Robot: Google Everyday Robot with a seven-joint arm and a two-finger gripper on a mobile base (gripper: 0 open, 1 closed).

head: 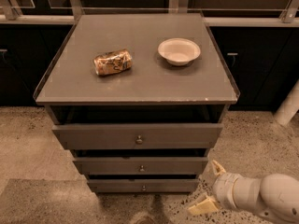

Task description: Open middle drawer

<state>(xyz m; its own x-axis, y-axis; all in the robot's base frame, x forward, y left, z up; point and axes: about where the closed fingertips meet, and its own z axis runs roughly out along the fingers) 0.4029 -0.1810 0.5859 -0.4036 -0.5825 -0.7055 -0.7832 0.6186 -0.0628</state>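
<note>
Middle drawer (168,165) is in the lower centre of the frame, sandwiched between the wider top drawer (93,135) and the narrower bottom drawer (117,186). It's a flat grey rectangular front with one little round metal knob (141,168) in the middle and a dark gap above it. The gripper (209,186) is down in the lower right, just beside the drawer's right end, tan fingers spread apart and holding nothing.

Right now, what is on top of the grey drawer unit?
On its top: a crumpled brown package lying left and an empty white bowl right, apart. Drawer contents are hidden behind their fronts. The open gripper sits low right, beside the middle drawer.
</note>
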